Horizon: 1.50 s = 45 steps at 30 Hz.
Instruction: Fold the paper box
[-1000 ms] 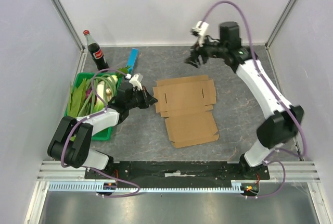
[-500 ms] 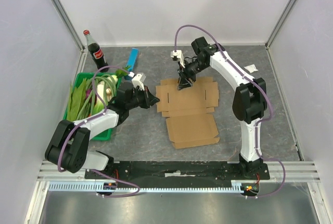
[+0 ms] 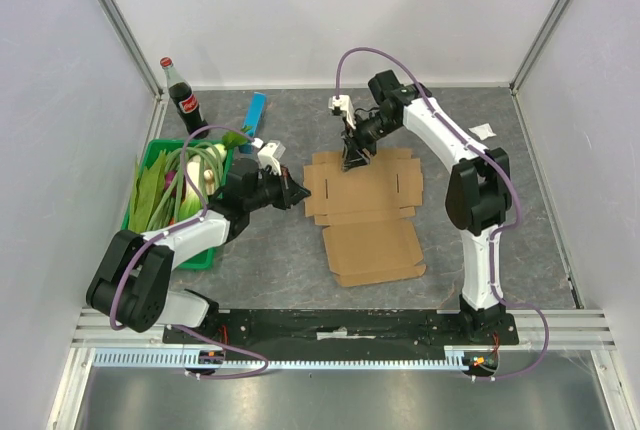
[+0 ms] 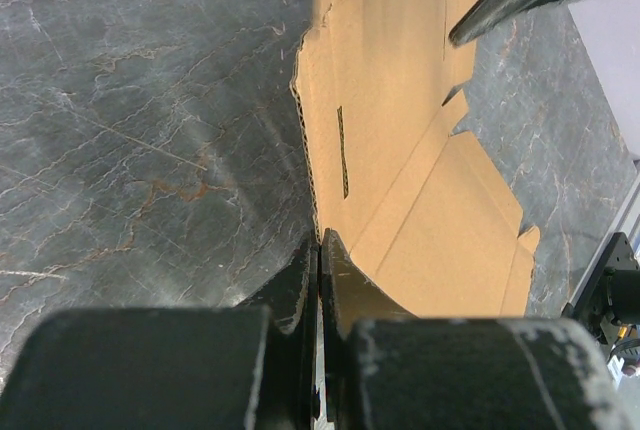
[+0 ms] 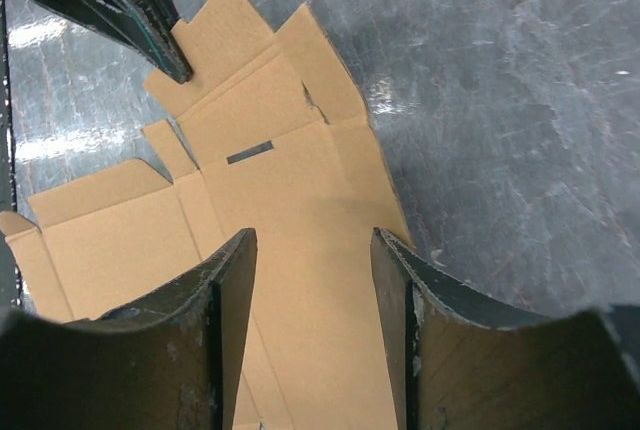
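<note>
You see the left gripper point(image 4: 320, 242) clamped onto the left edge of the flat brown cardboard paper box point(image 3: 365, 215). The right gripper point(image 5: 312, 240) hovers above it, fingers apart.

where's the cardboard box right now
In the top view the paper box lies mid-table, with the left gripper at its left edge and the right gripper over its far edge.

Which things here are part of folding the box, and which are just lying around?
Job: paper box, left end effector, right end effector.
Lying about: cola bottle, blue bar, green basket, leeks, white scrap.
</note>
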Motion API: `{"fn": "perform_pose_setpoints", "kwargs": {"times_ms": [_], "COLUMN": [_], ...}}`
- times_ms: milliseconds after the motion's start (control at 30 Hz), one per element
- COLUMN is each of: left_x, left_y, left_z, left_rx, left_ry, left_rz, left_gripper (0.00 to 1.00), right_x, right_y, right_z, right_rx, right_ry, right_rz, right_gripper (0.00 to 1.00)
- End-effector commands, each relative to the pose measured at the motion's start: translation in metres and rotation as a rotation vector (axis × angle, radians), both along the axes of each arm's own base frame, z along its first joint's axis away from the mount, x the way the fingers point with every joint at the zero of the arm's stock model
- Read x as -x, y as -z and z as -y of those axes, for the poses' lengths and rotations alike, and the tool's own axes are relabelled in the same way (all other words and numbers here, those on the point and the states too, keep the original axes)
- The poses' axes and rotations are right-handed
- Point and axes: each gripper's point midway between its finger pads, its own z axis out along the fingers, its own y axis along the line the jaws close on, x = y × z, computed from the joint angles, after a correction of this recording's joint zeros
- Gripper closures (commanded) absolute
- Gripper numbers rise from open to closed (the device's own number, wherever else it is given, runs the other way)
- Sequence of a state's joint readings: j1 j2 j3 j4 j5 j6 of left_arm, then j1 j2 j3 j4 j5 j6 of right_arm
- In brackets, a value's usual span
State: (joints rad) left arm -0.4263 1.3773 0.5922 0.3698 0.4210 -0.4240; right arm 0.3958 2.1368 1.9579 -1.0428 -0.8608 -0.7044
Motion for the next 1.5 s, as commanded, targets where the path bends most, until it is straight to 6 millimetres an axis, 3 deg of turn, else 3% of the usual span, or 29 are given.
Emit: {"fn": "perform_pose_setpoints", "kwargs": {"times_ms": [0, 167, 300, 433, 600, 633, 767, 833, 867, 1000, 1100, 1167, 1200, 1233, 1267, 1300, 1333, 1367, 1467], "left_x": [0.000, 0.001, 0.001, 0.002, 0.002, 0.003, 0.007, 0.012, 0.016, 0.026, 0.022, 0.015, -0.001, -0.004, -0.012, -0.014, -0.016, -0.020, -0.021], "left_y": [-0.013, -0.016, -0.019, -0.025, -0.031, -0.033, -0.042, -0.048, -0.050, -0.082, -0.112, -0.118, -0.129, -0.132, -0.151, -0.154, -0.145, -0.156, -0.154], "left_z": [0.005, 0.006, 0.007, 0.007, 0.008, 0.009, 0.011, 0.013, 0.013, 0.001, -0.024, -0.037, -0.046, -0.043, -0.039, -0.034, -0.023, -0.018, -0.007], "left_rx": [0.000, 0.000, 0.002, 0.009, 0.025, 0.029, 0.059, 0.088, 0.090, 0.168, 0.262, 0.294, 0.304, 0.309, 0.316, 0.309, 0.290, 0.291, 0.238], "left_ry": [0.044, 0.047, 0.051, 0.048, 0.052, 0.052, 0.056, 0.061, 0.067, 0.014, -0.089, -0.151, -0.188, -0.148, -0.115, -0.074, 0.015, 0.048, 0.122], "left_rz": [0.095, 0.105, 0.113, 0.126, 0.135, 0.135, 0.135, 0.101, 0.080, 0.057, 0.073, 0.026, 0.030, 0.020, 0.054, 0.050, 0.025, 0.050, 0.082], "left_gripper": [0.98, 0.98, 0.98, 0.98, 0.98, 0.98, 0.98, 0.98, 0.96, 0.55, 0.50, 0.54, 0.59, 0.62, 0.65, 0.73, 0.77, 0.79, 0.80], "right_x": [-0.024, -0.038, -0.021, -0.001, 0.014, 0.014, 0.018, 0.021, 0.022, 0.028, 0.035, 0.041, 0.044, 0.046, 0.048, 0.051, 0.053, 0.054, 0.056], "right_y": [-0.051, -0.046, -0.033, -0.023, -0.020, -0.020, -0.036, -0.044, -0.051, -0.065, -0.075, -0.082, -0.086, -0.089, -0.091, -0.093, -0.095, -0.095, -0.100], "right_z": [0.014, 0.023, 0.013, 0.007, 0.005, 0.005, 0.000, 0.000, 0.001, 0.003, 0.005, 0.004, 0.002, 0.000, 0.000, -0.002, -0.003, -0.004, -0.008], "right_rx": [-0.076, -0.050, -0.070, -0.099, -0.142, -0.145, -0.188, -0.203, -0.210, -0.218, -0.239, -0.262, -0.277, -0.283, -0.285, -0.285, -0.287, -0.288, -0.303], "right_ry": [0.085, 0.129, 0.053, -0.016, -0.053, -0.055, -0.062, -0.066, -0.064, -0.047, -0.051, -0.068, -0.078, -0.083, -0.086, -0.094, -0.098, -0.100, -0.109], "right_rz": [0.146, 0.158, 0.094, 0.011, -0.025, -0.025, -0.028, -0.020, -0.003, 0.038, 0.054, 0.069, 0.065, 0.065, 0.068, 0.072, 0.077, 0.077, 0.071], "right_gripper": [0.41, 0.35, 0.38, 0.55, 0.66, 0.73, 0.96, 1.00, 1.00, 1.00, 1.00, 1.00, 1.00, 1.00, 1.00, 1.00, 1.00, 1.00, 1.00]}}
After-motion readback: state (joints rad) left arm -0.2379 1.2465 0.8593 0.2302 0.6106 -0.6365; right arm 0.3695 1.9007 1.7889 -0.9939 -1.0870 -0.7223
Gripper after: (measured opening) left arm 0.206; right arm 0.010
